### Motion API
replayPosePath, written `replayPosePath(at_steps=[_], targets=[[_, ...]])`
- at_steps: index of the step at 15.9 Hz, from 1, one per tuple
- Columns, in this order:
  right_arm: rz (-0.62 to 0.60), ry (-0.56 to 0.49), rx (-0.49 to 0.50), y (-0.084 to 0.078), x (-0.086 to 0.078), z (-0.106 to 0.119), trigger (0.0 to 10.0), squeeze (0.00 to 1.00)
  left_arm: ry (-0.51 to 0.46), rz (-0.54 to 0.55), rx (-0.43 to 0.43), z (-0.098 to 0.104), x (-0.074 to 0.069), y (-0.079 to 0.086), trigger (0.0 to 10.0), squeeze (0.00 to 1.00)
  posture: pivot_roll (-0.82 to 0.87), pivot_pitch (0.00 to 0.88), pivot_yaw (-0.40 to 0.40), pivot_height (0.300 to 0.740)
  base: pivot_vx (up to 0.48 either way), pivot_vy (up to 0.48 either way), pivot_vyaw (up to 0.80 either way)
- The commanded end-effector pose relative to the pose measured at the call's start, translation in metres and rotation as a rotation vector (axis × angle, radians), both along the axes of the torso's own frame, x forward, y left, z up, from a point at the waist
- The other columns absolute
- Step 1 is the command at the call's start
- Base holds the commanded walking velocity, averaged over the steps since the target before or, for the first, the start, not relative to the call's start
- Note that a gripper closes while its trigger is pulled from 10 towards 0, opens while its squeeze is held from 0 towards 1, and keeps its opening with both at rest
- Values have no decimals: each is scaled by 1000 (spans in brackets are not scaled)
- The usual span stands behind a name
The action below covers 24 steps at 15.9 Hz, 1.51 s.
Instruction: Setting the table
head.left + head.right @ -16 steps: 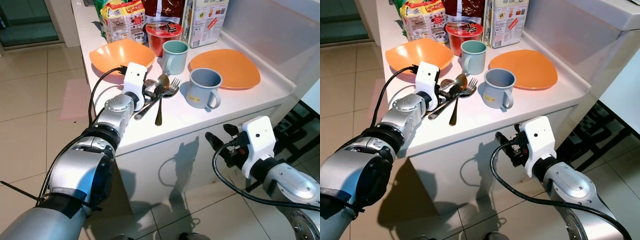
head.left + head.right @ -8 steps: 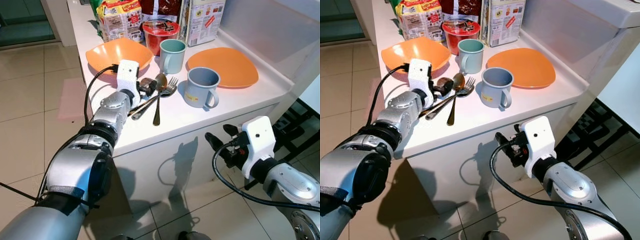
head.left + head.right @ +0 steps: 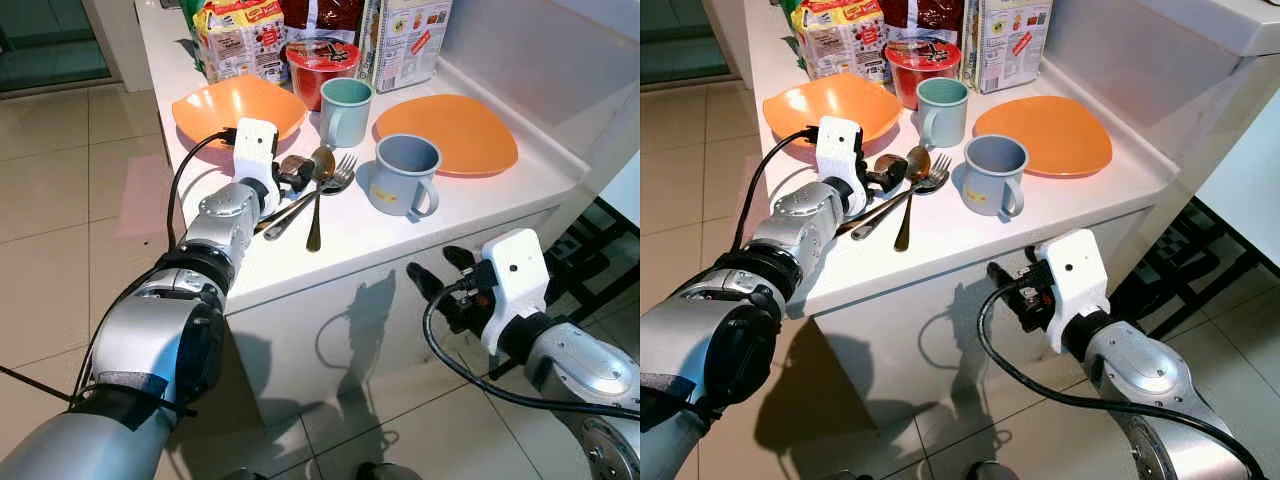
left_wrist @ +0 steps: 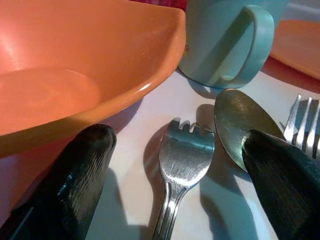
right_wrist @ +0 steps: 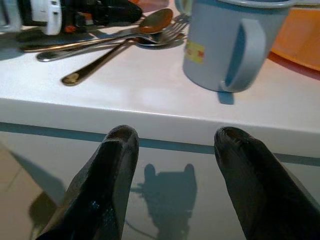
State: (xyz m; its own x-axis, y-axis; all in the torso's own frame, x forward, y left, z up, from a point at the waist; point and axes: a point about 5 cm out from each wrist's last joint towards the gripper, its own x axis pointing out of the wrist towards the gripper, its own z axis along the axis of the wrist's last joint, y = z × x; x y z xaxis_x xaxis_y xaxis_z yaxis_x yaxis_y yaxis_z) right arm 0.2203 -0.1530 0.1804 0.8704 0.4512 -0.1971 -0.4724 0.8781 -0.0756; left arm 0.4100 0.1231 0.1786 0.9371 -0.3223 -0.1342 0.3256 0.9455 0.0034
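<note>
Right claw (image 3: pixel 432 272): one, fingers spread apart, holding nothing, held out in front of and a little above the front edge of the white surface (image 3: pixel 350 235), in front of the cabinet face.

Left claw (image 3: pixel 292 172): one, resting on the surface at the heads of the cutlery, fingers parted with nothing clamped. In the left wrist view one fork (image 4: pixel 181 165) lies between the two fingers (image 4: pixel 75 175), untouched.

Cutlery: a loose bundle near the front of the surface, handles pointing toward the edge. Counted: one bronze spoon (image 3: pixel 318 190) and two forks, the second fork (image 3: pixel 345 175) beside the spoon's bowl; further pieces cannot be told apart.

Mugs: two. One grey-blue mug (image 3: pixel 403 175) just beside the cutlery; one pale green mug (image 3: pixel 345 110) behind it.

Plates: one flat orange plate (image 3: pixel 450 132), beside the grey-blue mug; one orange bowl (image 3: pixel 235 104), just beyond the left claw.

Farthest: one red tub (image 3: pixel 322 65), food packets (image 3: pixel 240 38) and one carton (image 3: pixel 405 38) along the back.
</note>
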Motion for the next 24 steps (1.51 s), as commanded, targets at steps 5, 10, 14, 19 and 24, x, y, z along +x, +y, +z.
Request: replayPosePath(at_steps=[5,10,14,19,24], targets=[[49,7,15,2,-4,3,10000,0,102,-120,215,-20,-7,-1,10000,1000,-242,84,-30,740,0,0,0],[60,8,29,4,-3,3,10000,0,116,-160,217,-17,-7,11,10000,1000,-229,83,-31,740,0,0,0],[57,6,35,4,-2,3,10000,0,88,-217,159,-6,-5,15,10000,1000,-226,83,-30,740,0,0,0],[50,4,41,4,-1,3,10000,0,44,-216,89,9,-2,22,10000,1000,-224,79,-30,740,0,0,0],[53,5,40,4,-1,3,10000,0,73,-150,185,0,-2,22,10000,1000,-227,73,-31,740,0,0,0]])
